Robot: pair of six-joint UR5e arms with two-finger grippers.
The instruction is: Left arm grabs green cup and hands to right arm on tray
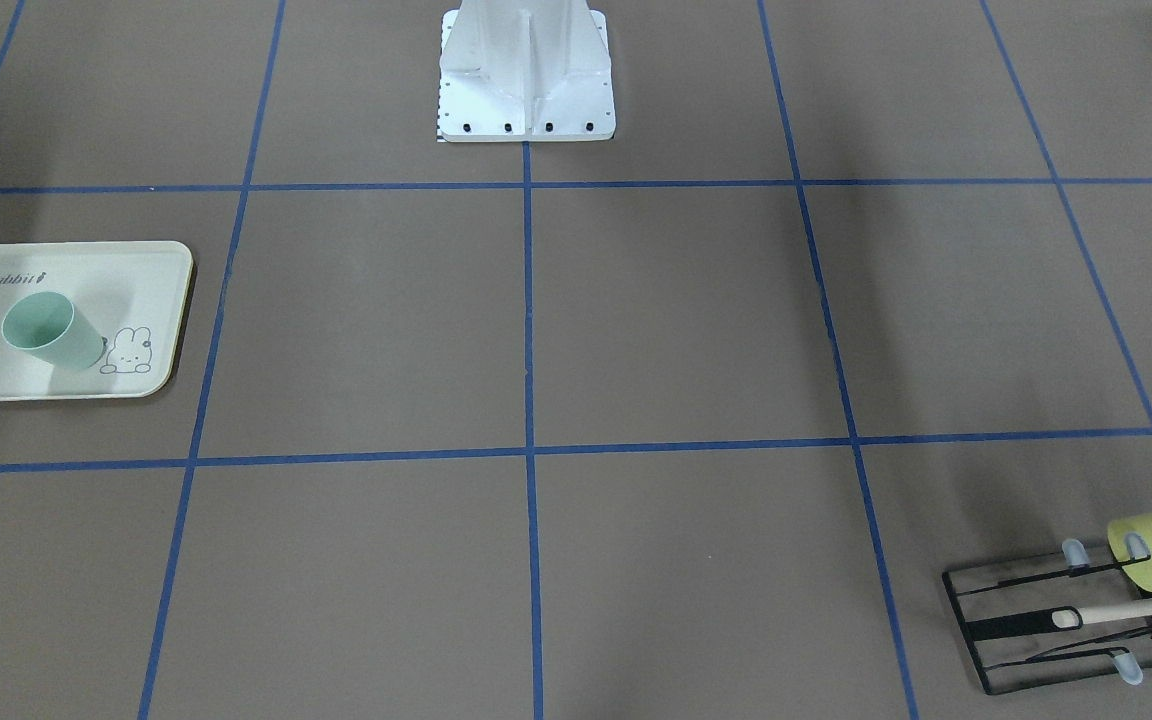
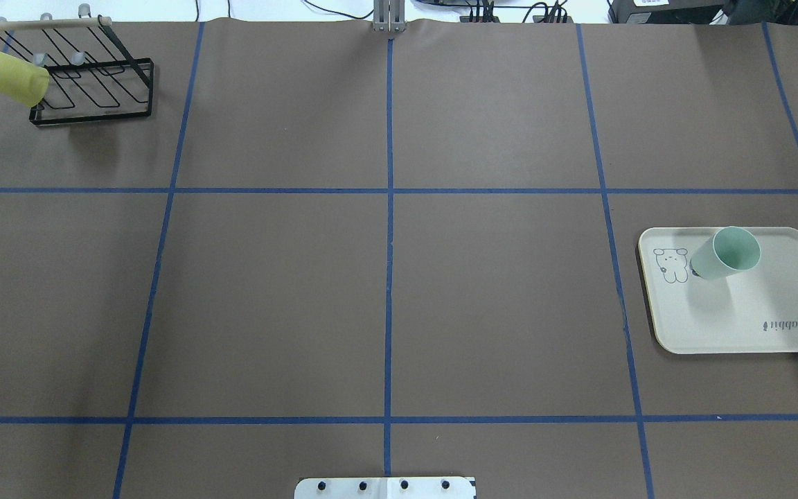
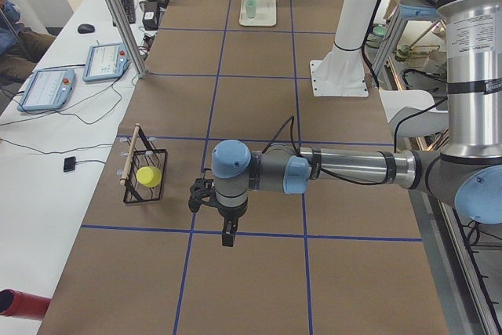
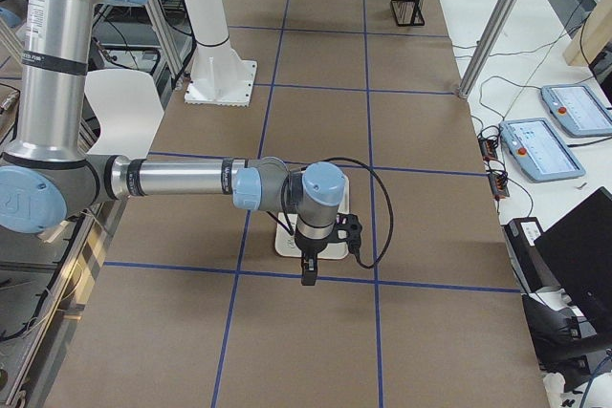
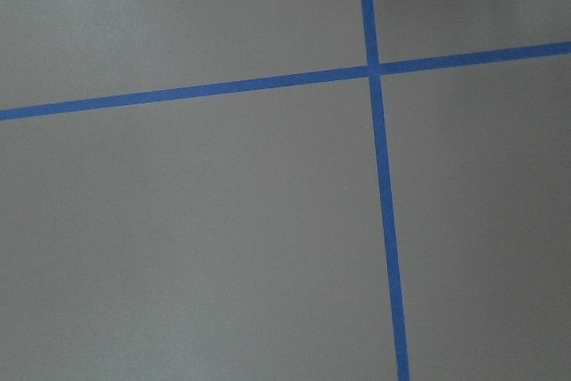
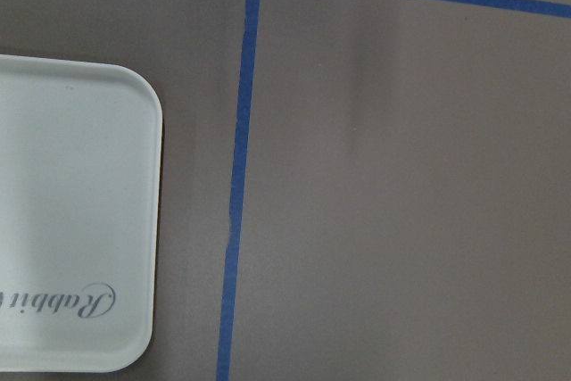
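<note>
Because the fingers of both grippers show only in the side views, we cannot tell whether either pair is spread or closed. The right gripper [image 4: 308,274] points straight down, and from the table's end we see it in front of the near edge of the tray [image 4: 287,247]. Its wrist camera looks down on the tray's corner that carries the "Rabbit" script. Behind it, the right arm [image 4: 172,179] stretches out level above the table [image 2: 496,291]. The left gripper [image 3: 228,237] also points down, well apart from the tray, and the left arm [image 3: 353,169] lies level behind it too.

We find the green cup [image 2: 726,254] standing upright on the tray, mouth up, just beside the bunny drawing [image 2: 671,265] and apart from both grippers. In the table corner farthest from the tray stands a black wire rack [image 2: 91,119], and a yellow-green cup [image 2: 11,76] sits tilted on one of its prongs.
</note>
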